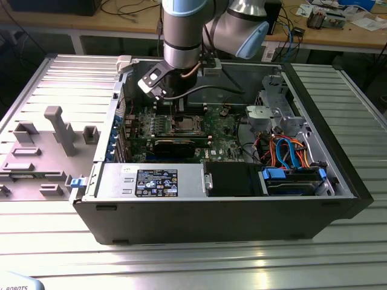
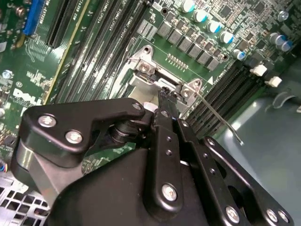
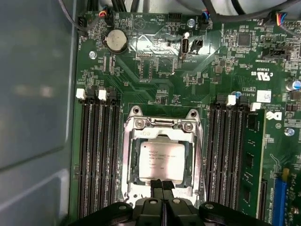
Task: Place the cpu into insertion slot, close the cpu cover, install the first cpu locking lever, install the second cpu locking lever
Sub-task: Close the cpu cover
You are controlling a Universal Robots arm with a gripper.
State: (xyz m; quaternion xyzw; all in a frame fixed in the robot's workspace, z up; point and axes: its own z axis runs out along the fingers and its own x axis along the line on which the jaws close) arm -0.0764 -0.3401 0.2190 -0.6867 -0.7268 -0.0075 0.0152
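Note:
The cpu [image 3: 161, 160], a silvery square chip, lies in the insertion slot [image 3: 135, 112] on the green motherboard. The grey cpu cover [image 3: 160, 133] lies flat around it, and the chip shows through its window. My gripper [image 3: 162, 184] is shut, its two black fingertips pressed together at the socket's edge, just over the cover's rim. In the second wrist view the gripper [image 2: 164, 94] sits by the socket's bracket, and a thin metal locking lever [image 2: 221, 117] angles away from the socket. In the exterior view the gripper [image 1: 179, 112] hangs over the socket [image 1: 184, 125] inside the open computer case.
Black memory slots [image 3: 96, 155] flank the socket on both sides. A coin battery [image 3: 116, 41] sits further along the board, and the grey case wall [image 3: 33, 94] runs alongside. A black graphics card [image 1: 175, 146], the power supply [image 1: 151, 181] and blue and orange cables [image 1: 290, 154] surround the work area.

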